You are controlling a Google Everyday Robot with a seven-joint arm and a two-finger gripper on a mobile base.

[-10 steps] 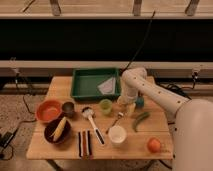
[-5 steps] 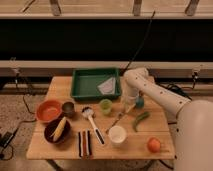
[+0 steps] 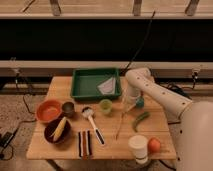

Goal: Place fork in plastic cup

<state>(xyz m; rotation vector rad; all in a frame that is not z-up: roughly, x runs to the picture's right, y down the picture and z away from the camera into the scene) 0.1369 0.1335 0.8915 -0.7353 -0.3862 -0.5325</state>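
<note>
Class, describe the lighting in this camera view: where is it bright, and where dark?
Camera view: warm, dim light over the wooden table; a black band behind it; the gripper, beside the plastic cup, hangs below the brightly lit white arm; the fork is a thin dark line.

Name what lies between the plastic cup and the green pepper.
The fork lies between the plastic cup and the green pepper, as the camera view shows; the pincer is at its far end.

A tray (image 3: 80, 82) sits midway along the back edge of the desk (image 3: 112, 146). Just before it stands the plastic cup (image 3: 105, 106). The fork (image 3: 120, 125) lies right of the cup, a pepper (image 3: 141, 120) farther right. The hand (image 3: 130, 100) is by the fork's far end.
</note>
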